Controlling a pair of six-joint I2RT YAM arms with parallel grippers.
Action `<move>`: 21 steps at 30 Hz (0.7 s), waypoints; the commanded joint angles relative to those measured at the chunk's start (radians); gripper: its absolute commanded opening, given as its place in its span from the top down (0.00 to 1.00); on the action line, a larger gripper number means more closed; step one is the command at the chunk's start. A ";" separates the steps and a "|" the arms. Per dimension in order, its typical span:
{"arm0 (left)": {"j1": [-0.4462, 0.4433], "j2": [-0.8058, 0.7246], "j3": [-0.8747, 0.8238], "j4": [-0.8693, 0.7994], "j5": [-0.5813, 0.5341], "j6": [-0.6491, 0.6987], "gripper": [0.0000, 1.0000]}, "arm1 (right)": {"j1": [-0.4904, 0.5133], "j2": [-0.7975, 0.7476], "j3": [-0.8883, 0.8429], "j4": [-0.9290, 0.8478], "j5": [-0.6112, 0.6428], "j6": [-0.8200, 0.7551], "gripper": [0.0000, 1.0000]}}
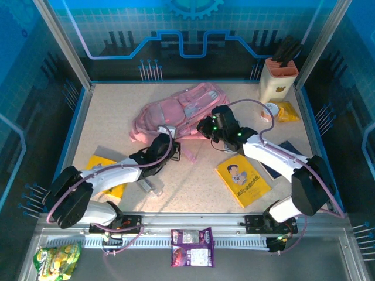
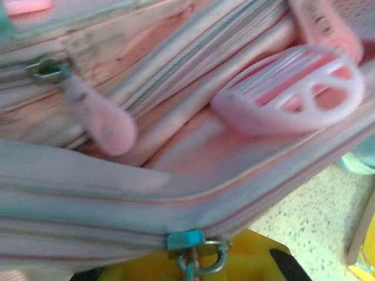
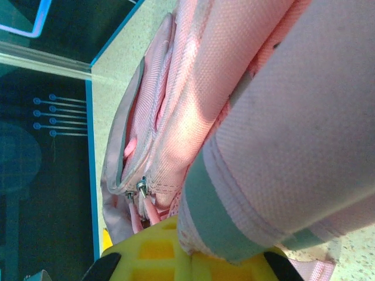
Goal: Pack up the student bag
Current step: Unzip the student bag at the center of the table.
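Student bag [image 1: 167,114] in both jaws' grip

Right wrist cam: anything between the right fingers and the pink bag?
Nothing, no gap. In the right wrist view the strap of the pink bag runs straight into the right fingers, shut on it.

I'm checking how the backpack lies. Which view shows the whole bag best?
Top external: the whole bag lies on the table, outline clear. The left wrist gives a blurred close-up of its zippers; the right wrist, close-up fabric and two sliders.
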 commanded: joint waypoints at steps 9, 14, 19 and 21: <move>0.051 -0.152 0.018 -0.290 0.130 -0.068 1.00 | -0.168 0.165 0.209 0.042 -0.143 -0.214 1.00; 0.049 -0.079 0.105 -0.213 0.243 -0.111 1.00 | -0.211 0.282 0.325 0.003 -0.218 -0.285 0.90; 0.049 0.044 0.234 -0.290 0.214 -0.185 1.00 | -0.226 0.260 0.311 -0.084 -0.263 -0.340 0.66; 0.048 0.063 0.239 -0.262 0.205 -0.205 1.00 | -0.241 0.223 0.264 -0.088 -0.313 -0.344 0.56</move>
